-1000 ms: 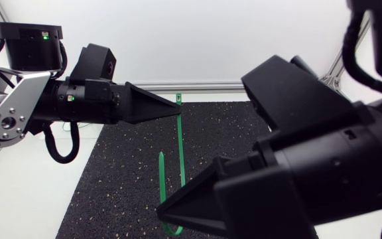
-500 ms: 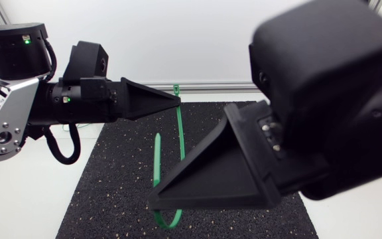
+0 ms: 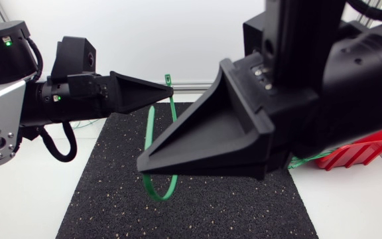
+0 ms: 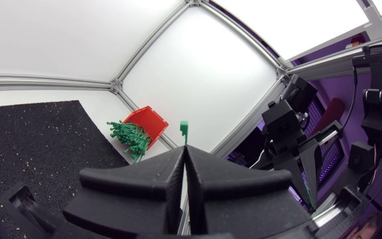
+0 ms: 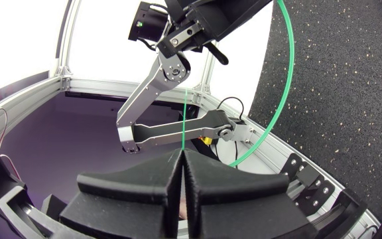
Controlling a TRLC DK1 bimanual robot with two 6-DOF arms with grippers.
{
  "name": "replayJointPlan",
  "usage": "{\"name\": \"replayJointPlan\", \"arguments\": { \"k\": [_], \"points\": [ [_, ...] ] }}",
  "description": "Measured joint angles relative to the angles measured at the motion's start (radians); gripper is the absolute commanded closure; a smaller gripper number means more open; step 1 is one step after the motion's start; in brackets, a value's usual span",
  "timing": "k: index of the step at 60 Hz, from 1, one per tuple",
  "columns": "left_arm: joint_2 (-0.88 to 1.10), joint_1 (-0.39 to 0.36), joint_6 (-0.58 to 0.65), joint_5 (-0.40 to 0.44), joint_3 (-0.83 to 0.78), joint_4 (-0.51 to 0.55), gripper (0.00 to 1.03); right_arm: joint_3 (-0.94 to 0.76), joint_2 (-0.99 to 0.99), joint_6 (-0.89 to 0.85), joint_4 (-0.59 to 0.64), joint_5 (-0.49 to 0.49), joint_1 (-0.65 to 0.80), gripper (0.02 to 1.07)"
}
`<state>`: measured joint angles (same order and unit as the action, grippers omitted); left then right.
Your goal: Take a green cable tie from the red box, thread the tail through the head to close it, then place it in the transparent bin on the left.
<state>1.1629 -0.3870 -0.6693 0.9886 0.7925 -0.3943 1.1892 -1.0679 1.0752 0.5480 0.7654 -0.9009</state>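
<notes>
My left gripper [image 3: 171, 88] comes in from the left, shut on a green cable tie [image 3: 150, 133] just below the tie's head [image 3: 168, 79]. In the left wrist view the head [image 4: 184, 126] pokes out past the closed fingertips [image 4: 184, 149]. The tie bends down into a loop above the black mat [image 3: 111, 199]. My right gripper [image 3: 141, 166] looms large in the foreground, shut on the tie lower down. From its closed tips [image 5: 183, 151] a thin green strip rises, and the loop [image 5: 290, 66] arcs beside it. The red box [image 3: 357, 149] stands at the right with several green ties [image 3: 307, 159] spilling out.
The red box [image 4: 144, 123] sits off the mat's far right corner, beside the aluminium frame rail [image 3: 197, 85]. White table surface surrounds the mat. The right arm's body hides much of the mat's right side in the head view.
The right gripper has risen and turned, its wedge now broadside to the head camera. The left gripper drifted slightly left and up. The tie has bowed from a narrow hairpin into a wider loop.
</notes>
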Motion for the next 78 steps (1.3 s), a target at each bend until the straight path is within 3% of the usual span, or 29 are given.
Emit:
{"name": "replayJointPlan", "arguments": {
  "k": [26,44,78],
  "points": [
    [-0.113,-0.017,-0.038,0.001,-0.041,-0.008,1.0,0.001,-0.005,0.093,0.01,0.069,0.008,1.01],
    [-0.157,-0.037,-0.038,0.001,-0.064,-0.008,1.0,0.021,-0.027,0.111,0.01,0.076,0.021,1.01],
    [-0.169,-0.069,-0.037,0.0,-0.074,-0.007,1.0,0.086,-0.06,0.307,0.041,0.099,0.053,1.01]
  ]
}}
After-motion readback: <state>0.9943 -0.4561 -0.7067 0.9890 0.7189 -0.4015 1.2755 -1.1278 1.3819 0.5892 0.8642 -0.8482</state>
